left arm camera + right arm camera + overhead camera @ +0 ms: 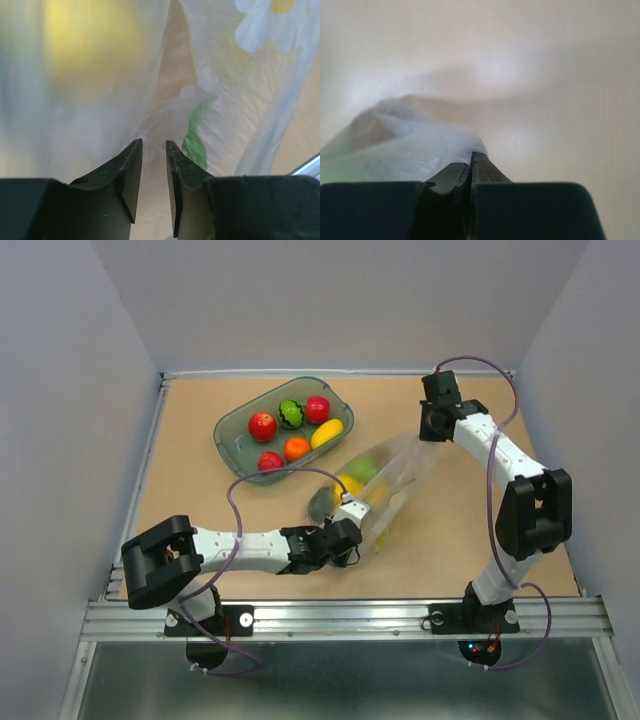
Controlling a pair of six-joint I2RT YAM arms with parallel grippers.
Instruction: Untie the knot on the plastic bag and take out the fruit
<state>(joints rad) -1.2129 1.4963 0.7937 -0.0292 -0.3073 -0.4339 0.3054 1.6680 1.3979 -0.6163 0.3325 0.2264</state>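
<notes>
The clear plastic bag (395, 475) with printed marks lies stretched across the table's middle between my two grippers. Inside its lower left part show a green apple (362, 468), a yellow piece (348, 484) and a dark green avocado (320, 503). My right gripper (432, 433) is shut on the bag's upper right end; film bunches out of its tips (471, 156) to the left (410, 145). My left gripper (352, 522) is at the bag's lower end. Its jaws (154, 142) stand a narrow gap apart, with the film (225, 100) and a yellow blur (85, 45) right in front.
The grey-green tray (222, 425) sits at the back left, near the bag's left side. It holds red apples (263, 426), an orange (297, 448) and a long yellow mango (327, 433). Walls close in the table on three sides; a metal rail (340, 615) runs along the near edge.
</notes>
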